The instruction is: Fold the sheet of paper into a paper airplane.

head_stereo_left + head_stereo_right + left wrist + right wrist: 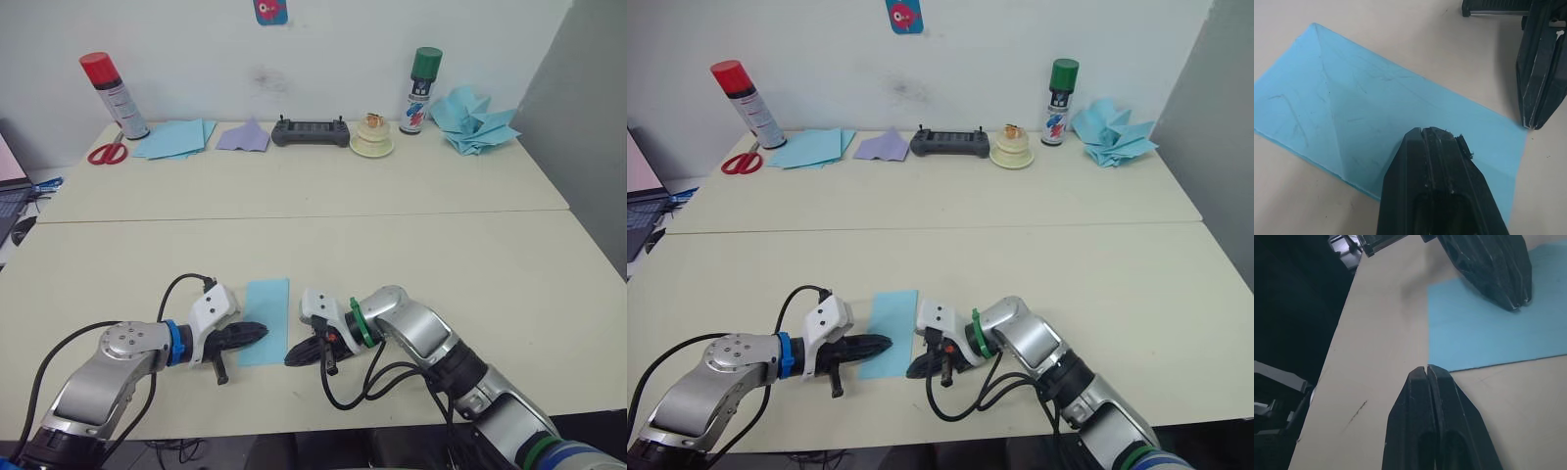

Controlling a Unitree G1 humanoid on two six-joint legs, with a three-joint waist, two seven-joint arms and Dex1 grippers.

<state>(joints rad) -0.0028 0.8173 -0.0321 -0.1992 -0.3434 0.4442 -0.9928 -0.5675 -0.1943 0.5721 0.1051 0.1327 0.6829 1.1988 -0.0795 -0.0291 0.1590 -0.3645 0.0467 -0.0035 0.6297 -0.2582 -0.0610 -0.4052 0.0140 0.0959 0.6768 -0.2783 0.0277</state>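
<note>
- From the head camera you see the sheet of paper (265, 320) lying flat on the near table (470, 264), between the two claws. Your left gripper (261, 331) has its tips over the middle of the sheet's width; your right gripper (290, 358) points at the sheet's near right corner.
- Far beyond both claws, along the wall, you see two spray cans (112, 95), scissors (107, 152), a stack of blue sheets (176, 138), a lavender paper piece (244, 136), a black controller (311, 131) and a heap of blue darts (475, 119); the wrist cameras show none of these.
- Your left wrist camera adds what the head cannot: the left gripper's fingers (1422, 156) are pressed together with nothing between them, over the sheet, and faint creases run across the paper. The other claw's tips sit just at the sheet's corner.
- Your right wrist camera shows the right gripper's fingers (1420, 387) also closed together and empty, their tips right at the sheet's edge over bare table. The left claw lies ahead, over the blue paper.
</note>
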